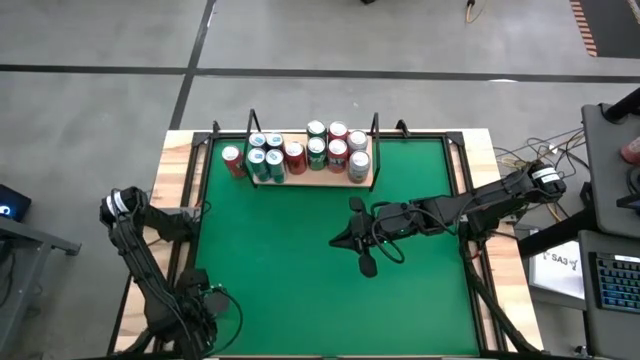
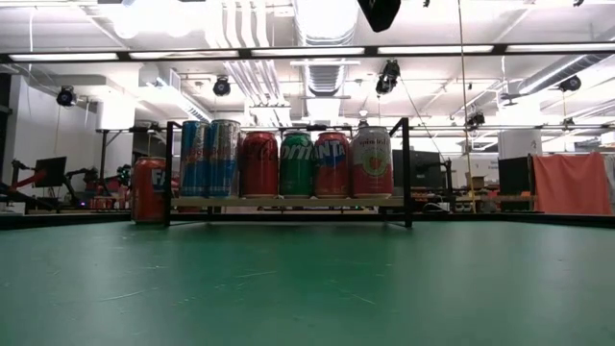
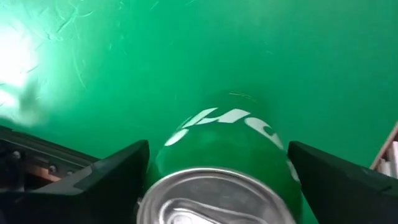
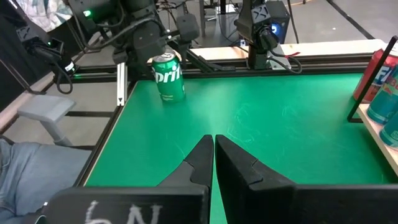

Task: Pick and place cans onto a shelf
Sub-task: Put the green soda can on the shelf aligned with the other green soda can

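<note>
A green can [image 3: 217,134] stands upright on the green table near its near left corner, also seen in the right wrist view [image 4: 169,76]. My left gripper [image 3: 219,148] points down over it, open, with one finger on either side of the can's top; its arm hides the can in the high view [image 1: 205,293]. The shelf [image 1: 310,180] at the far edge carries several cans [image 2: 279,163]. A red can [image 1: 233,160] stands on the table just left of it. My right gripper [image 4: 214,140] hovers shut over mid-table [image 1: 338,240].
Black wire uprights [image 2: 406,173] rise at the shelf's ends. A wooden rim and a black frame [image 1: 178,215] border the table. Bare green surface [image 1: 300,290] lies between the shelf and the near edge.
</note>
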`<move>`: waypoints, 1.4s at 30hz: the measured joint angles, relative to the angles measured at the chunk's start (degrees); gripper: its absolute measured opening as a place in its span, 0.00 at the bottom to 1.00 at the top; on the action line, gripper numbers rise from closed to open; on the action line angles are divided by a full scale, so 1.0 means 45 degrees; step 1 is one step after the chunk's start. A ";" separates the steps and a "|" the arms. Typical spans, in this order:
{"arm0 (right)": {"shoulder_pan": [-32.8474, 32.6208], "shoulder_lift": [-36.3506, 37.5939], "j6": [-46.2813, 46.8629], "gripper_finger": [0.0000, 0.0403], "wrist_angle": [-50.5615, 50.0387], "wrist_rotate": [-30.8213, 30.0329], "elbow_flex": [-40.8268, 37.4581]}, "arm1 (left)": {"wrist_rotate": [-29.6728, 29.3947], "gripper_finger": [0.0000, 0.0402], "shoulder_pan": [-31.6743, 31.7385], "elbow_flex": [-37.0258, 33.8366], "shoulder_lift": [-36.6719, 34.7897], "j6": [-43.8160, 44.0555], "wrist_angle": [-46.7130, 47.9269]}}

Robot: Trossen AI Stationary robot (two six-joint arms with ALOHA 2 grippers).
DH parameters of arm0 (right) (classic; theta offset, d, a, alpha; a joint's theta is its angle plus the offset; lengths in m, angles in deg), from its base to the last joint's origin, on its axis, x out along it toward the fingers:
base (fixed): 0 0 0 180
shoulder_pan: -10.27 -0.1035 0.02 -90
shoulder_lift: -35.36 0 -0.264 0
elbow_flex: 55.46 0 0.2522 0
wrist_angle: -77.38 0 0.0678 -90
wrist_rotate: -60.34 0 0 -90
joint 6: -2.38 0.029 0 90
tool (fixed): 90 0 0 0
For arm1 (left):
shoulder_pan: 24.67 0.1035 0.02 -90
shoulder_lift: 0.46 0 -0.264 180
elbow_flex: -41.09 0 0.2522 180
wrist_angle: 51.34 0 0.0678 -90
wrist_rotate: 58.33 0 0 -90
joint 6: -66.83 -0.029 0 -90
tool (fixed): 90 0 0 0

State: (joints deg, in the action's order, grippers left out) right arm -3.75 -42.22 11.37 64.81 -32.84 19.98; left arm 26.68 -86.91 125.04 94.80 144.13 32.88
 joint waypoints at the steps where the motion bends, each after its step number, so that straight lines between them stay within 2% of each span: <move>1: 0.0000 0.0000 0.0000 0.02 0.0005 0.0000 -0.0002 | 0.0000 0.91 0.0005 -0.0058 0.0000 0.0029 0.0005; 5: 0.0000 0.0000 0.0000 0.02 0.0097 0.0000 -0.0002 | 0.0010 0.85 0.0005 -0.0110 0.0000 0.0025 -0.0019; 9: 0.0000 0.0000 0.0000 0.02 0.0096 0.0000 -0.0002 | 0.0010 0.73 0.0005 -0.0098 -0.0007 -0.0036 -0.0015; 13: 0.0000 -0.0101 0.0005 0.02 0.0163 0.0010 -0.0002 | 0.0005 0.73 0.0005 -0.0054 -0.0049 -0.0193 0.0004; 17: 0.0000 -0.0367 0.0159 0.02 0.0156 0.0022 -0.0017 | -0.0128 0.73 0.0150 0.0712 -0.0049 -0.0959 0.0413; 21: 0.0000 -0.0687 0.0189 0.02 0.0167 0.0029 -0.0021 | -0.1123 0.73 0.0685 0.1926 -0.0058 -0.2070 0.0911; 25: 0.0000 -0.0892 0.0354 0.02 0.0171 0.0031 -0.0021 | -0.2052 0.73 0.1524 0.3027 -0.0058 -0.3895 0.0855; 31: -0.0278 -0.1230 0.0374 0.02 0.0228 0.0039 -0.0021 | -0.3311 0.73 0.3043 0.3984 -0.0063 -0.7626 0.1587; 37: -0.0564 -0.1884 0.0372 0.02 0.0376 0.0040 -0.0021 | -0.4092 0.73 0.4628 0.4203 -0.0068 -1.1931 0.1426; 42: -0.0573 -0.2660 0.0670 0.02 0.0569 0.0133 0.0021 | -0.4464 0.73 0.5749 0.3800 -0.0068 -1.5050 0.0171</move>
State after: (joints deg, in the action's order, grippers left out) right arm -6.33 -54.19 14.39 67.37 -32.25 20.07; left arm 6.59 -61.04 142.13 94.50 76.40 33.65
